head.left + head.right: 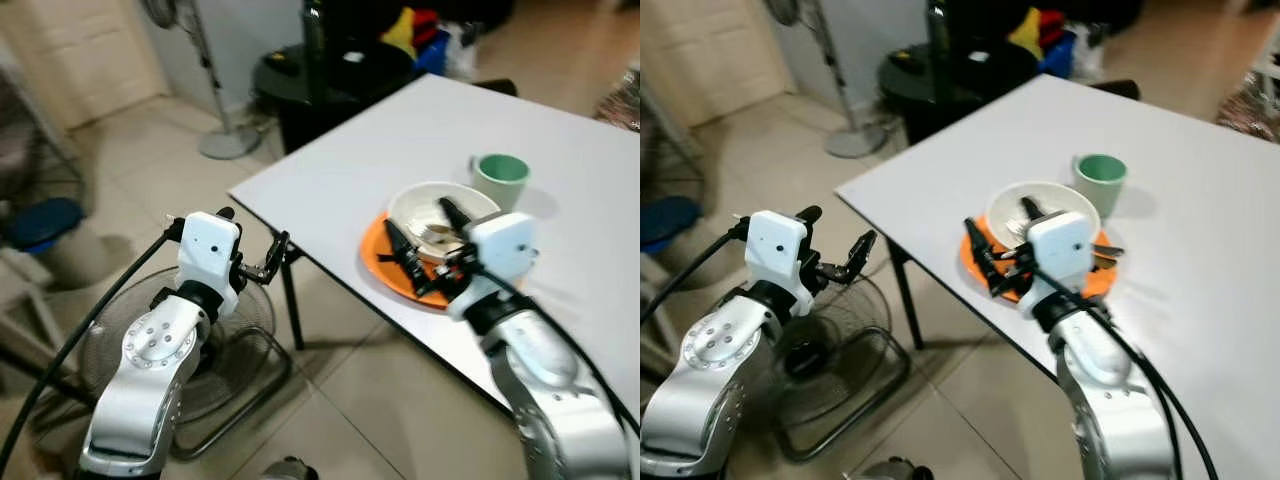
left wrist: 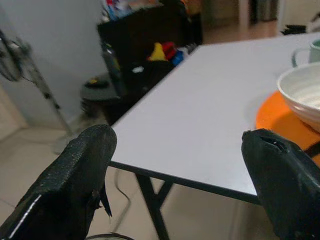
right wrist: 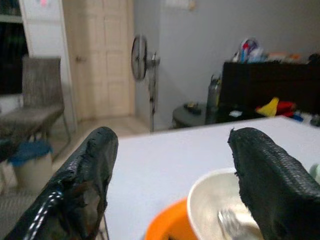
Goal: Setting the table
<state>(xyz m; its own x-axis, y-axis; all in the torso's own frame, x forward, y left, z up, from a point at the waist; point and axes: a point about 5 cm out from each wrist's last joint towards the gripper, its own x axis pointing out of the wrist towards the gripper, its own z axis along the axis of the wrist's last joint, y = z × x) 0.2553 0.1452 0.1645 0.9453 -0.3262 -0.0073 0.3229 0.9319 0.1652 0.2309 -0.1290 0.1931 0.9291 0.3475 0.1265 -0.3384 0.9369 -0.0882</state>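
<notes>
A white table (image 1: 480, 110) carries an orange plate (image 1: 378, 258) near its front edge. On the plate sits a white bowl (image 1: 470, 195) with a fork (image 3: 227, 220) in it. A green mug (image 1: 500, 178) stands just behind the bowl. My right gripper (image 1: 415, 212) hovers open over the plate and bowl, one finger on each side of the bowl's near rim, holding nothing. My left gripper (image 1: 254, 226) is open and empty, off the table just left of its near corner, pointing toward the table edge (image 2: 200, 100).
A floor fan (image 1: 200, 340) lies on the tiles below my left arm. A standing fan (image 1: 215, 100) and a black cabinet (image 1: 330, 70) with coloured items stand beyond the table's far corner. A blue bin (image 1: 45, 222) sits far left.
</notes>
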